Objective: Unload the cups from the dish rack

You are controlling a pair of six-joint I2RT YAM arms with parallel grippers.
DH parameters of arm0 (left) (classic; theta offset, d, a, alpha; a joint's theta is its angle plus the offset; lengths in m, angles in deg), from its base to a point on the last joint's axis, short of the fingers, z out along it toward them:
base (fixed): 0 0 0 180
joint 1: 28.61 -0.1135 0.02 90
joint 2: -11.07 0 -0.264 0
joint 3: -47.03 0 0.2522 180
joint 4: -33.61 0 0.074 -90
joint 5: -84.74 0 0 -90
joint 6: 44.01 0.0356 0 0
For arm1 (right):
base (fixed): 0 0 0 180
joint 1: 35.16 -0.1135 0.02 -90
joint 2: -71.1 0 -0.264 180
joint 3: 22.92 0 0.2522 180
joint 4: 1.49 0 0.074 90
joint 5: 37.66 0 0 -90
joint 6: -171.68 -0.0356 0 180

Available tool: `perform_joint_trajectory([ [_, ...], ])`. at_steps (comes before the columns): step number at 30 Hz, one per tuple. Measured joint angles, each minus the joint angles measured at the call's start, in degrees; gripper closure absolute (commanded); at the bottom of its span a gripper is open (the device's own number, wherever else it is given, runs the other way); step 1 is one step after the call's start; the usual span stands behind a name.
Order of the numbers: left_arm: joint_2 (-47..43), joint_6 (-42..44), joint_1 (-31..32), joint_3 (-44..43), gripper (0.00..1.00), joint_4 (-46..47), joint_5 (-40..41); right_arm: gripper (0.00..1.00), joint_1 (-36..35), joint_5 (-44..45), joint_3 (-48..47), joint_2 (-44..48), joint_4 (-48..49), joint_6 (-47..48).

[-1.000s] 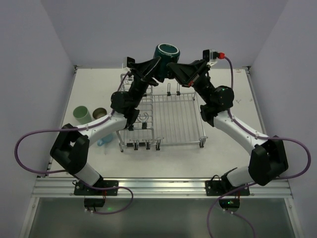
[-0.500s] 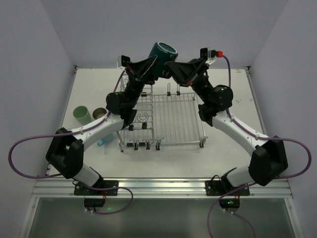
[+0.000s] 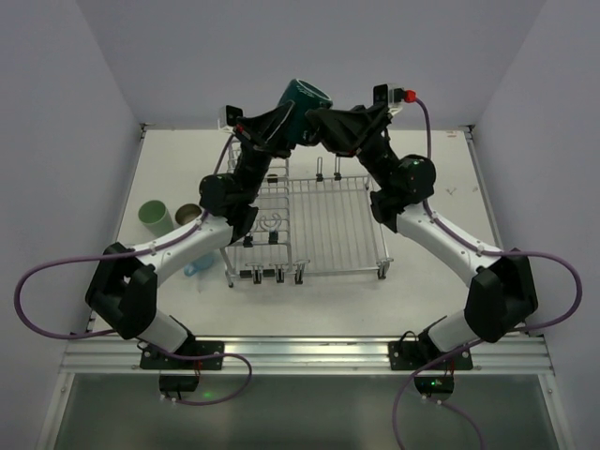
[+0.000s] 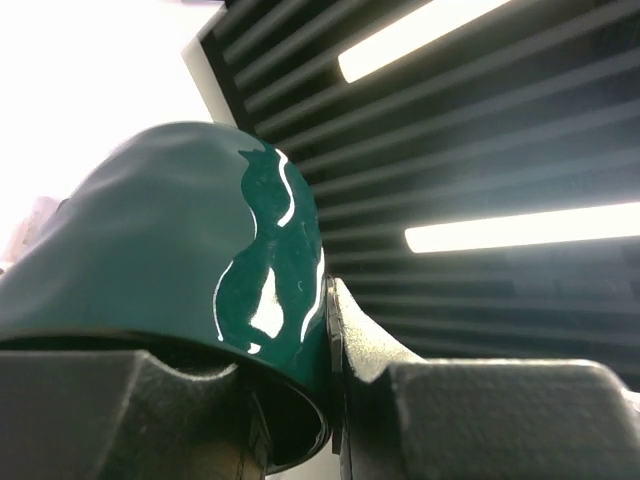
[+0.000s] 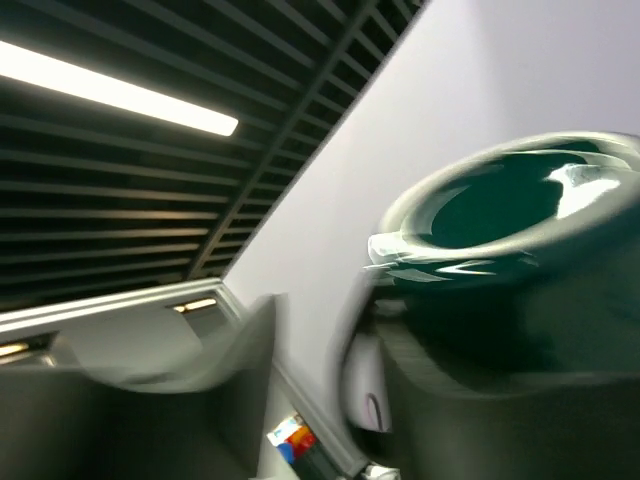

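The dark teal cup (image 3: 305, 97) hangs high above the back edge of the silver wire dish rack (image 3: 328, 225), tilted with its base up and to the right. My left gripper (image 3: 292, 120) is shut on its rim; in the left wrist view one finger (image 4: 380, 350) presses the outside of the cup wall (image 4: 200, 240). My right gripper (image 3: 321, 119) is just right of the cup, jaws apart and empty. The blurred right wrist view shows the cup (image 5: 520, 210) beside that gripper (image 5: 310, 350), not between its fingers. I cannot make out the clear glass.
A pale green cup (image 3: 155, 216) and a brown cup (image 3: 190, 214) stand on the table left of the rack. A light-blue mug (image 3: 197, 267) shows partly under my left arm. Walls close in at the back and sides.
The teal cup has moved a little left and tilted more, carried by my left gripper. My right gripper has followed leftward beside it.
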State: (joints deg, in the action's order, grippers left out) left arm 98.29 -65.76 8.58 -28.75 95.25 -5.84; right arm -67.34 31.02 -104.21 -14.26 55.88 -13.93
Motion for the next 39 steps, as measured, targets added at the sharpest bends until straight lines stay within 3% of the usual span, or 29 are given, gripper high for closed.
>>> perform_joint_trajectory([
  [2, -0.13, 0.13, -0.15, 0.22, 1.00, -0.94, 0.50, 0.27, 0.13, 0.35, -0.74, -0.26, 1.68, -0.59],
  [4, -0.17, -0.02, -0.44, 0.50, 1.00, -1.05, 0.90, 0.04, 0.20, 0.13, -1.38, -0.26, 2.29, -1.14],
  [5, -0.37, 0.07, -0.61, 0.79, 1.00, -1.31, 1.14, 0.01, 0.24, 0.04, -1.55, -0.26, 3.15, -1.31],
  [20, -0.85, -0.15, -1.07, 0.98, 1.00, -1.99, 0.44, 0.01, 1.66, -4.46, -2.21, -0.61, 4.02, -1.60],
  [31, -9.92, -1.11, -1.27, 6.43, 1.00, -4.02, -1.27, 0.01, 3.63, -25.51, -5.81, -0.33, 4.85, 3.17],
  [39, -10.86, -1.66, -1.77, 5.44, 1.00, -2.84, -5.68, 0.01, 4.83, -34.10, -1.07, 8.72, 3.37, 13.16],
])
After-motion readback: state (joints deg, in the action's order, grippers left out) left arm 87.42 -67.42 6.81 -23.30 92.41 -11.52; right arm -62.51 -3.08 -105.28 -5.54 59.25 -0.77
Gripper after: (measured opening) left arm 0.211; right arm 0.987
